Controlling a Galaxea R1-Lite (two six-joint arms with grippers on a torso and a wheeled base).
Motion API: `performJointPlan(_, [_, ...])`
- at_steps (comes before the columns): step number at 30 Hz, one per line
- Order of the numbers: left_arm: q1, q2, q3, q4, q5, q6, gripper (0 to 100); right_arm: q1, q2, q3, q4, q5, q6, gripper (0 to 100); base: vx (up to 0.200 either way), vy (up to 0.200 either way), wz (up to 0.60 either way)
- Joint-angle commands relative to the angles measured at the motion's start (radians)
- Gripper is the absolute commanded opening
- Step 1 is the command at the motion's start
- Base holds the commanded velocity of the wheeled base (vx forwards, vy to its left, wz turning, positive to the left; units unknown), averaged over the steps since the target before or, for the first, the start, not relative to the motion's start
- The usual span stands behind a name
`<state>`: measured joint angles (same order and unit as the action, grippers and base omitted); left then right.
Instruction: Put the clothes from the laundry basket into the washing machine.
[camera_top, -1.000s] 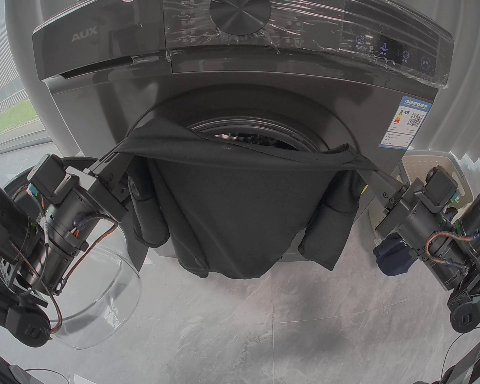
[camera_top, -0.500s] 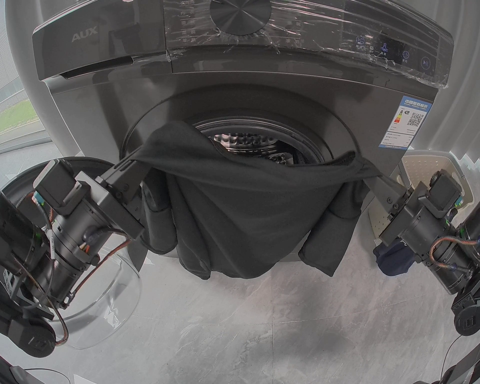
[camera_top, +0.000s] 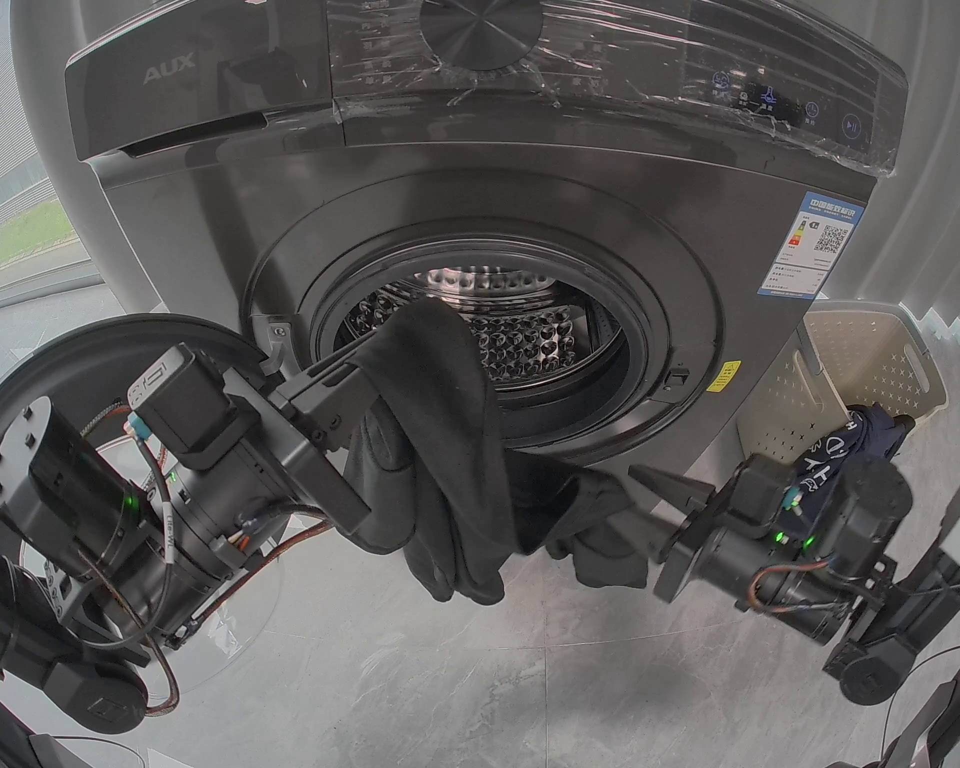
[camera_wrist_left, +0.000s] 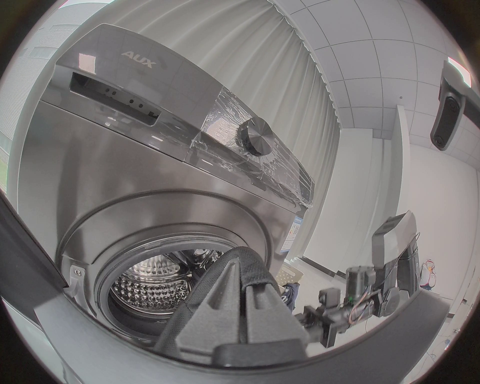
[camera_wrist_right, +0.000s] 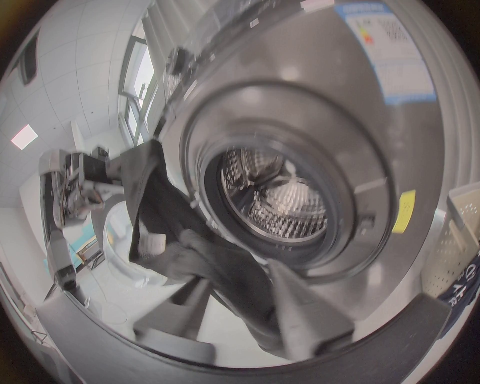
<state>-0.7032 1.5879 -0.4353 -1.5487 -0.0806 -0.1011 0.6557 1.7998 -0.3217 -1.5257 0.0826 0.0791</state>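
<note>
**A:** Where's the dark garment?

**B:** Not in. It hangs in front of the washing machine, bunched below the left gripper, with its tail toward the floor.

**A:** Who has it?

**B:** The left gripper is clamped on one end, fingers together, up at the opening's left edge. My read: it's held high to lead the cloth over the lip. The right gripper sits below the opening with its fingers spread. The cloth hangs loose by them, not pinched.

**A:** Why so low?

**B:** Probably moving down to take a new grip on the cloth. All of the cloth is outside the drum.

**A:** Door?

**B:** The door is swung wide on the machine's left, clear of the path.

**A:** Counts?

**B:** One machine, one door, two grippers, and one laundry basket at the machine's right. Two garments: the one in hand and a navy piece in the basket.
</note>
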Motion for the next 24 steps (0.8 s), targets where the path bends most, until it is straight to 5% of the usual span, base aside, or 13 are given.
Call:
performJointPlan(1, [-0.004,0.014,-0.011,-0.001,0.002,0.001,0,0.053,0.227,0.007,-0.011,0.005,-0.004,100,0.000,0.000,0.00])
performJointPlan(12, [-0.018,0.004,-0.013,-0.002,-0.008,0.001,0,0.133,0.467,-0.269,-0.010,0.000,0.004,100,0.000,0.000,0.00])
performJointPlan(24, [-0.018,-0.020,-0.016,-0.002,-0.010,-0.002,0,0.124,0.613,-0.551,0.010,-0.029,-0.004,100,0.000,0.000,0.00])
